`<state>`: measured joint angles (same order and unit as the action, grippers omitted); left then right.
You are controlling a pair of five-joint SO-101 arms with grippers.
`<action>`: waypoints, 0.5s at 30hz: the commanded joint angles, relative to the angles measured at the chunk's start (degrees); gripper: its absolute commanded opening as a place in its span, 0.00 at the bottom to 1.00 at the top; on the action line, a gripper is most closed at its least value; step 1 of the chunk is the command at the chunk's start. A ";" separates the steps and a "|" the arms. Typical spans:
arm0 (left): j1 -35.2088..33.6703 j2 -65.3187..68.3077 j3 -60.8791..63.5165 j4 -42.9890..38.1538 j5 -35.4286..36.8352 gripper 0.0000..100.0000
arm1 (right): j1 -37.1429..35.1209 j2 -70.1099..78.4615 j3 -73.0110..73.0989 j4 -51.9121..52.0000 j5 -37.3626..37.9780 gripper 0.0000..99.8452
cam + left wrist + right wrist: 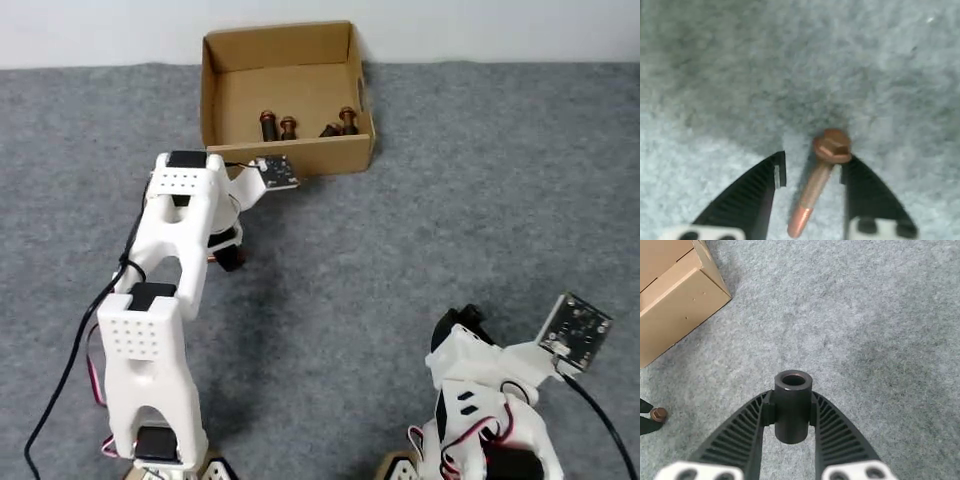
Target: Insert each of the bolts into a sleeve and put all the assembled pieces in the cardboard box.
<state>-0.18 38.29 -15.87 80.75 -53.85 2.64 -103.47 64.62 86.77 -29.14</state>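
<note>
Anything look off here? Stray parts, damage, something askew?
Nothing stands out. The bolt sits between the open jaws of the left gripper. The sleeve is held squarely in the right gripper, bore clear. The assembled pieces are inside the cardboard box, which looks undamaged.

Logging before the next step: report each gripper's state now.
Left gripper: open, straddling the bolt, not clamped.
Right gripper: closed on the black sleeve.
</note>
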 commanded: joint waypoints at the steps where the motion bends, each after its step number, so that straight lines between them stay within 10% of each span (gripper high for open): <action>1: 0.97 0.35 -1.80 -0.44 -0.09 0.04 | 0.40 -0.22 -0.26 -1.54 -0.44 0.01; 15: 2.90 -9.41 -1.45 19.60 4.66 0.01 | 0.22 -0.40 -0.70 -1.54 0.88 0.01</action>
<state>1.23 35.74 -17.27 95.78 -52.97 2.64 -103.47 64.62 86.77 -29.14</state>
